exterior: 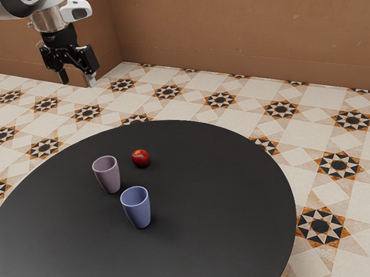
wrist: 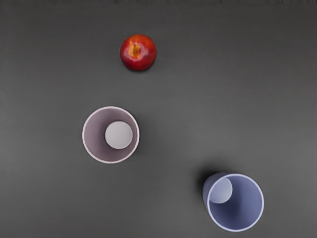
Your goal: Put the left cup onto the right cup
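Two cups stand upright and apart on the round black table (exterior: 225,234). The mauve cup (exterior: 106,173) is nearer the exterior view's left; the blue-violet cup (exterior: 136,206) stands in front of it and a little to the right. From above, the mauve cup (wrist: 110,134) and the blue-violet cup (wrist: 234,201) are both hollow. My gripper (exterior: 76,77) hangs high above the table's far left side, well above the cups, open, with nothing between its fingers.
A red apple (exterior: 140,157) lies on the table just behind the mauve cup, to its right; from above the apple (wrist: 138,52) sits apart from both cups. Patterned floor tiles and a brown wall surround the table.
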Tool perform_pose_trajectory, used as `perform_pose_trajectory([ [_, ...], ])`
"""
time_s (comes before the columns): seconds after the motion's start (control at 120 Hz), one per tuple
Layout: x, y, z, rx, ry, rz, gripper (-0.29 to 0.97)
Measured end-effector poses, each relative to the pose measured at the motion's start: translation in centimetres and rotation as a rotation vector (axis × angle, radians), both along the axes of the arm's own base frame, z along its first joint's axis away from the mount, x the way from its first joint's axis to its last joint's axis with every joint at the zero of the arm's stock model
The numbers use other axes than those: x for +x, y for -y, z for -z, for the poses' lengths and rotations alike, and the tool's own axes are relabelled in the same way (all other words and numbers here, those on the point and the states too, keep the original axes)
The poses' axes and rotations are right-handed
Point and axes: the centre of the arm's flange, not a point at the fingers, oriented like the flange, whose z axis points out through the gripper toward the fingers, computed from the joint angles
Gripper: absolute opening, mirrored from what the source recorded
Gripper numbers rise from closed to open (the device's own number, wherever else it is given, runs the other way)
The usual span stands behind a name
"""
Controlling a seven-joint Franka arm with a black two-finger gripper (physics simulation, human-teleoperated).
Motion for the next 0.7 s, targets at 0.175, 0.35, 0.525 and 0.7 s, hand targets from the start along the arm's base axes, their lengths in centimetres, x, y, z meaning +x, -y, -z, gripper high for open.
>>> perform_pose_trajectory([
  [0.175, 0.1, 0.1, 0.5, 0.000, -0.006, 0.001, 0.66],
  [0.35, 0.6, 0.4, 4.4, -0.003, -0.062, 0.009, 0.66],
  [0.525, 1.3, 1.0, 9.4, -0.005, -0.093, 0.031, 0.66],
  [0.7, 1.6, 1.6, 13.6, -0.005, -0.102, 0.054, 0.65],
])
